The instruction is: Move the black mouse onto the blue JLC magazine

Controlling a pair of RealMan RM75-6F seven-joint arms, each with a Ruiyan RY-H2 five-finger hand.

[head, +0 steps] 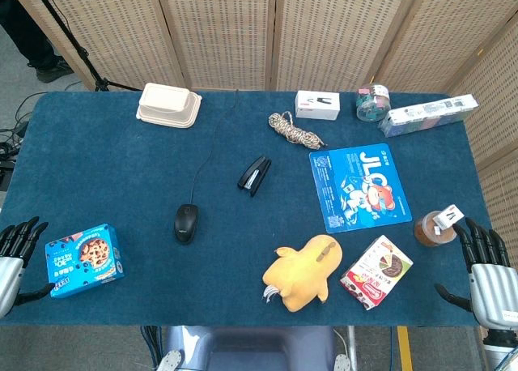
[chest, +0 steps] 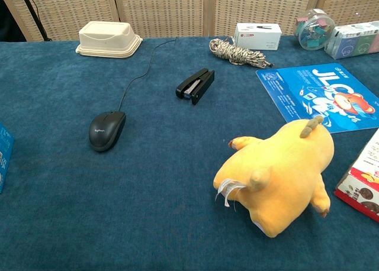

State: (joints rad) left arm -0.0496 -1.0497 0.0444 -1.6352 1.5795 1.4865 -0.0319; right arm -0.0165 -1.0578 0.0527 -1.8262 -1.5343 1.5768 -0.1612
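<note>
While its cord trails toward the far edge, the black mouse (head: pixel 185 223) is seen lying on bare blue tabletop (head: pixel 113 176), well apart from the magazine (head: pixel 358 188) printed "JLC", with a black stapler (head: pixel 254 175) between them. Both robot hands, left (head: pixel 14 253) and right (head: pixel 488 272), are held empty with fingers spread at the near corners.

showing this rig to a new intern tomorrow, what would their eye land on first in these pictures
Most likely the yellow plush toy, lying near the front edge of the table and filling much of the chest view. Next comes the bright blue JLC magazine lying flat to the right of centre, just behind the toy. The black mouse sits alone left of centre, its cable trailing toward the back edge, with both robot hands, left and right, open at the table's near corners.
</note>
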